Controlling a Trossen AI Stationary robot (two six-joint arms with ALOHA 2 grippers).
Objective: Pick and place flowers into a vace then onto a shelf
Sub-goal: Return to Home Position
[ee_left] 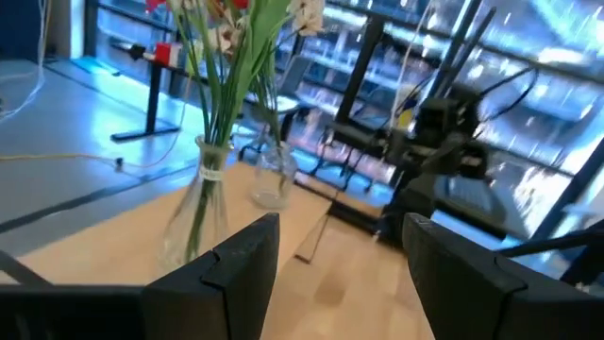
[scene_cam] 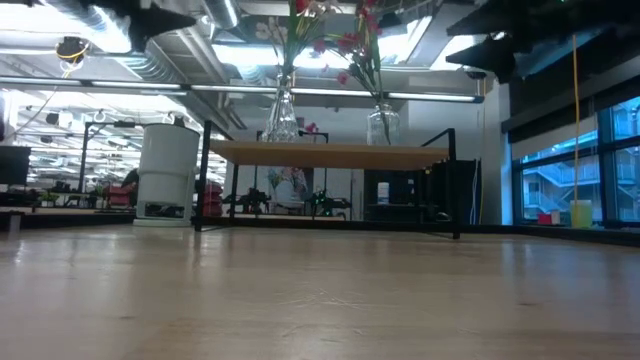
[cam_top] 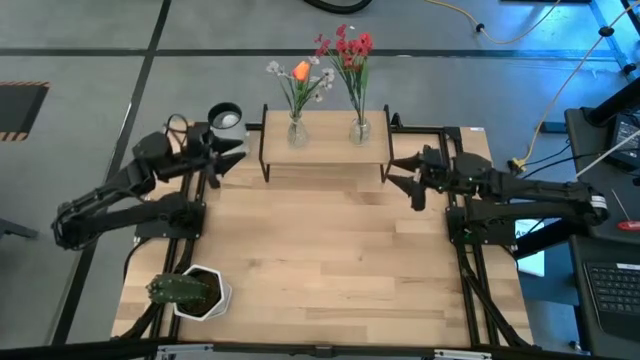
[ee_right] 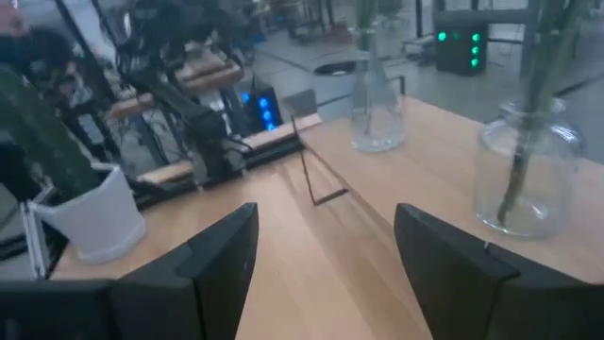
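**Pale wood desk in a workshop hall, two filled vases on the shelf**

Grey floor [cam_top: 90,70] crossed by dark lines surrounds the light-wood desk [cam_top: 330,250], whose plank grain shows across its middle. Seen level across the desk, the room behind is a large hall with silver ducts [scene_cam: 155,62] and strip lights under the ceiling. Tall windows [scene_cam: 565,165] line one side, and benches of equipment stand far back.

The shelf [cam_top: 325,150], a low wooden board on thin black legs, stands at the middle of the desk's far edge. On it are two clear glass vases, well apart. The left vase [cam_top: 297,132] holds the orange and white flowers [cam_top: 300,73], and the right vase [cam_top: 360,130] holds the red flowers [cam_top: 350,45]. Both vases stand upright.

A white cylinder [cam_top: 225,118] stands at the desk's far left corner, just beside the shelf's left end. A green spiky plant in a white pot [cam_top: 195,292] sits by the near left corner.

The left claw [cam_top: 232,158] hovers near the shelf's left end, close to the desk's left edge, its fingers spread and holding nothing. The right claw [cam_top: 395,172] hangs just beside the shelf's right end, likewise released and empty. The two claws point inward, toward each other.
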